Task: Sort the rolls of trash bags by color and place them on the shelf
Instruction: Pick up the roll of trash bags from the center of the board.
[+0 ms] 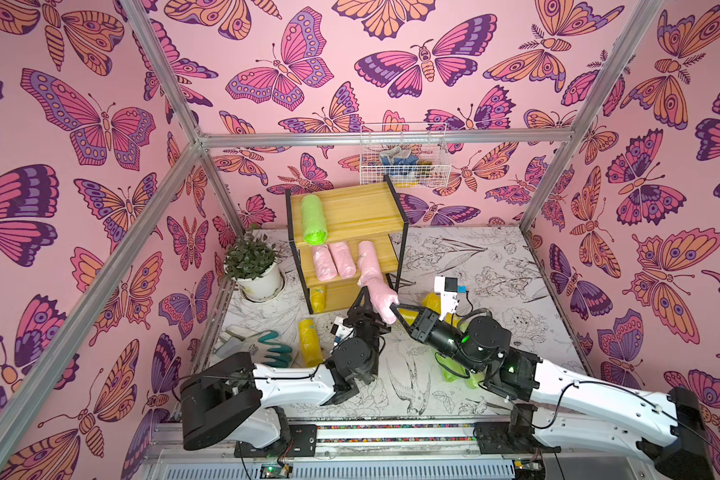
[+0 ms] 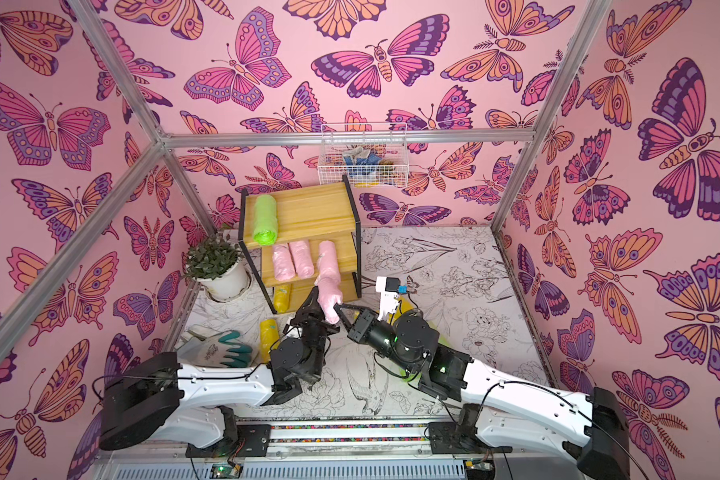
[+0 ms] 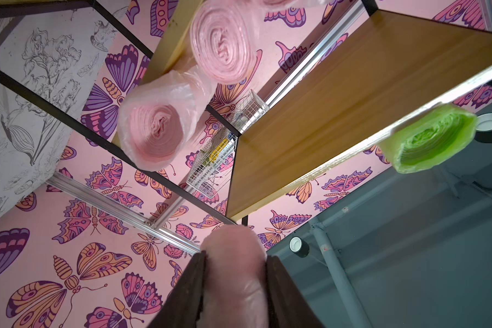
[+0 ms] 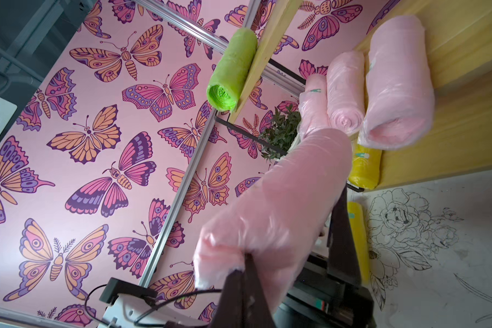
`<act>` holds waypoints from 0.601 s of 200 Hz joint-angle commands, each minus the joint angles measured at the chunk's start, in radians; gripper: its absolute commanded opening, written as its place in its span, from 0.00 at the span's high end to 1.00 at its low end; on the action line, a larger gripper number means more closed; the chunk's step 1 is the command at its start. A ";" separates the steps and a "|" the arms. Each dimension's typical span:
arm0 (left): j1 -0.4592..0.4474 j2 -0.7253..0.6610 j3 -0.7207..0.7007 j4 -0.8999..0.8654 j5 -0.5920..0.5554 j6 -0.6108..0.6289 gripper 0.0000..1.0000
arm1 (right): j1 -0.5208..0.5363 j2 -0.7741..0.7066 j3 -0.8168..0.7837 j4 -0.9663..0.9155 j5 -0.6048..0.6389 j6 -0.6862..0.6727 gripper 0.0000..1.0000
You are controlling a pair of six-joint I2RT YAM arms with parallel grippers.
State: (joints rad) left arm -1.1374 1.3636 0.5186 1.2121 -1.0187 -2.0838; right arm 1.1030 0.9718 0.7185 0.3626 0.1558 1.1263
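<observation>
Left claw (image 3: pixel 235 257) clamped on pink roll (image 1: pixel 380 299), right claw (image 4: pixel 247 262) pinching its wrap end. Roll hangs tilted just off shelf (image 1: pixel 358 208) middle-tier front. Risk: arms pulling apart tears wrap, or roll tip knocks shelved pink rolls (image 1: pixel 341 259) off.

Pink roll (image 1: pixel 377 297) tilted, clamped btw both tools: left tool (image 3: pixel 235 255) at its middle, right tool (image 1: pixel 393 308) pinching its end. Shelf (image 1: pixel 362 208) just beyond: green roll (image 1: pixel 313 220) on top tier, 3 pinks (image 1: pixel 341 259) mid, yellow roll (image 1: pixel 317 300) bottom.
</observation>
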 commanded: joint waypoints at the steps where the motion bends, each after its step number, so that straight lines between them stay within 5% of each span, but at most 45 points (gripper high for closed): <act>1: 0.021 -0.119 -0.029 0.038 0.085 -0.027 0.83 | 0.004 -0.013 -0.017 -0.106 -0.017 -0.005 1.00; 25: 0.047 -0.241 -0.056 -0.130 0.153 -0.014 1.00 | 0.004 -0.002 -0.016 -0.125 -0.044 -0.005 1.00; 78: 0.059 -0.543 -0.078 -0.561 0.196 0.041 1.00 | 0.004 0.064 0.037 -0.220 -0.095 -0.010 1.00; 120: 0.061 -0.683 -0.087 -0.701 0.191 0.110 1.00 | 0.004 0.096 0.070 -0.275 -0.121 -0.015 0.37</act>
State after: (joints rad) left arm -1.0786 0.7483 0.4252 0.5266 -0.8524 -1.9980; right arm 1.1080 1.0386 0.7742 0.2485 0.0380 1.1229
